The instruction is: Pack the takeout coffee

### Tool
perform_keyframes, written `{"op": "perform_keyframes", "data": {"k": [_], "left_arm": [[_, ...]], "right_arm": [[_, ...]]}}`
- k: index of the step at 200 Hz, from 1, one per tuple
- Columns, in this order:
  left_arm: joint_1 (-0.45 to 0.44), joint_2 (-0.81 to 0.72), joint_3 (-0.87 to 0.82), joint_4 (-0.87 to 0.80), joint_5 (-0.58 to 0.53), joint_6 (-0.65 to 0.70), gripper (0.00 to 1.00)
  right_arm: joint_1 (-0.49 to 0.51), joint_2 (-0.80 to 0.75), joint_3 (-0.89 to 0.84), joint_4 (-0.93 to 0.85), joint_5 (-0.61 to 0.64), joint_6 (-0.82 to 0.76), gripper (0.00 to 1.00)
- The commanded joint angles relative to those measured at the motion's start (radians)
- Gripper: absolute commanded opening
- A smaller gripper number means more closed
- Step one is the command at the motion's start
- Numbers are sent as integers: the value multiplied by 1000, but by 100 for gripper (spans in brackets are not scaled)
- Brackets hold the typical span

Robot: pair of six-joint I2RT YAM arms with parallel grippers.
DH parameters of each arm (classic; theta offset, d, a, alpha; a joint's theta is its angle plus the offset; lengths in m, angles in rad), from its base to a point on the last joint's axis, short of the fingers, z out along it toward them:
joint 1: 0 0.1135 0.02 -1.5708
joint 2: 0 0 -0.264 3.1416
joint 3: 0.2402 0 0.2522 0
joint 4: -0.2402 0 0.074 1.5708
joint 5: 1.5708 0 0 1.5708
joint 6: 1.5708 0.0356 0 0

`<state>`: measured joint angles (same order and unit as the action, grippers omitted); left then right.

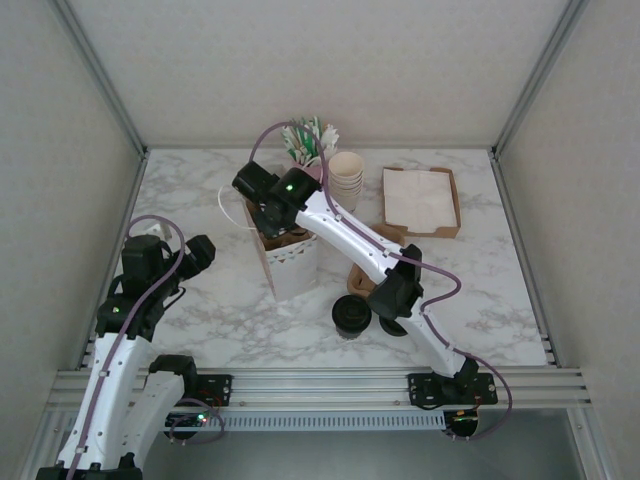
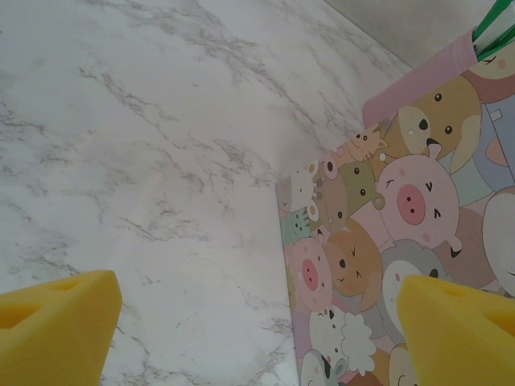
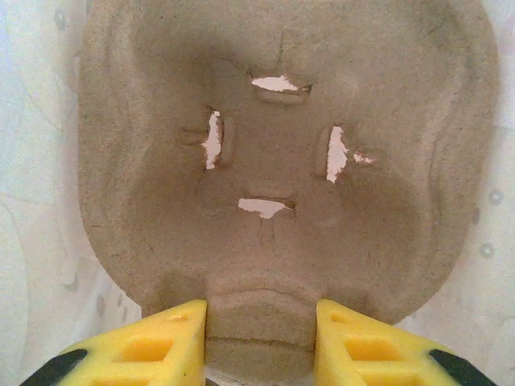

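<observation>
right tool (image 3: 261,314): cut by bottom edge | cup tray (image 3: 282,161): top rim cropped | bag (image 2: 386,241): cut by right edge

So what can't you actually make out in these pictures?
- Right pincer grip on the cardboard tray: right wrist view, bottom edge cuts it off.
- Its tips: overhead view, sunk in the bag.
- Coffee cup contents: overhead view, black lid covers them.
- Bag's picture side: left wrist view, cut off right and below.
</observation>
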<state>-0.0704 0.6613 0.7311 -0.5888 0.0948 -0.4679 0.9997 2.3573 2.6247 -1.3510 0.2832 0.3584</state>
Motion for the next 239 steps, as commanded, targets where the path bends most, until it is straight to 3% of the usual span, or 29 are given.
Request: {"op": "perform_keyframes", "data": {"k": [1, 99, 169, 239], "left_arm": [[-6, 1, 27, -23, -7, 15, 89], [-5, 1, 28, -23, -10, 16, 89], [-5, 0, 27, -25, -10, 15, 89], [-6, -1, 27, -24, -9, 15, 89]], "right_arm": [[8, 37, 32, -17, -21, -6, 33], [5, 44, 11, 6, -30, 0, 36], [6, 35, 8, 9, -35, -1, 52], [5, 27, 6, 11, -34, -2, 53]]}}
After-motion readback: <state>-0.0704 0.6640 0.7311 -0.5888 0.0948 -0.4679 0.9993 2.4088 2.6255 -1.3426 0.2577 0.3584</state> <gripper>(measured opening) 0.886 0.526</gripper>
